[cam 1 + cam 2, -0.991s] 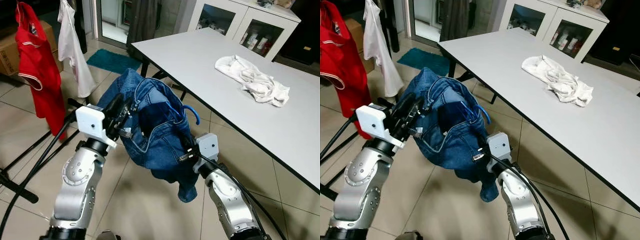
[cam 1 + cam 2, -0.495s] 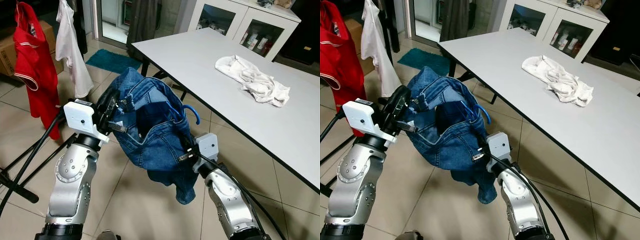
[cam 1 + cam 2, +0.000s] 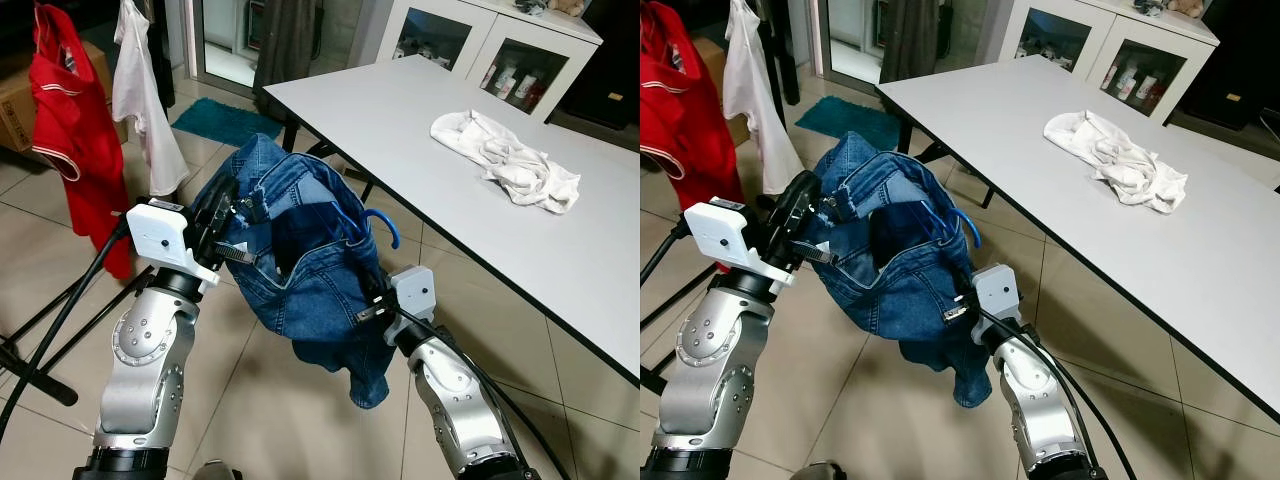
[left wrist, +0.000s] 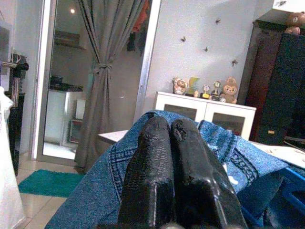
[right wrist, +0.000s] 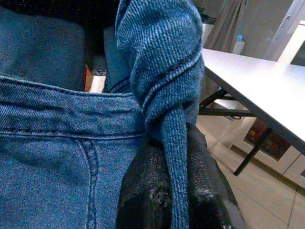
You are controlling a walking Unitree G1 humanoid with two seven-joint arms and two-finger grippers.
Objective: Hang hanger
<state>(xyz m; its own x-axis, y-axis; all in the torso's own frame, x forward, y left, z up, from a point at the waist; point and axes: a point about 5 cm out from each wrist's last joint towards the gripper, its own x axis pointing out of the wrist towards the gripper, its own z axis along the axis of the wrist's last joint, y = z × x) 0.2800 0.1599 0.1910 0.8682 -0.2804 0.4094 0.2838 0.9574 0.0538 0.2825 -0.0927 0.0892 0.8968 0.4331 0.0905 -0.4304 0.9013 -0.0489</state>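
1. Between your two grippers, the blue jeans [image 3: 310, 270] hang bunched above the tiled floor [image 3: 260, 420], with one leg end drooping below the right wrist.
2. Your left gripper [image 3: 228, 212] has its fingers [image 4: 162, 167] pressed together; the wrist view shows denim lying just beyond their tips, and in the head views they sit at the waistband edge. You cannot tell from these pictures whether any cloth is caught between them.
3. Your right gripper [image 3: 372, 296] pinches a twisted fold of denim: in the right wrist view that fold runs down between the two black fingers [image 5: 143, 191], which close on it from both sides.
4. Just past the right fingers, the blue hanger [image 3: 378, 226] sticks out of the jeans, its hook curving up and toward the table side.
5. Beyond the left fingers, a red garment [image 3: 75, 140] and a white garment [image 3: 140, 95] hang on a rack.
6. Farther off past the right fingers, the white table [image 3: 420, 170] carries a crumpled white cloth [image 3: 505, 160], with a white cabinet [image 3: 480, 45] behind it.
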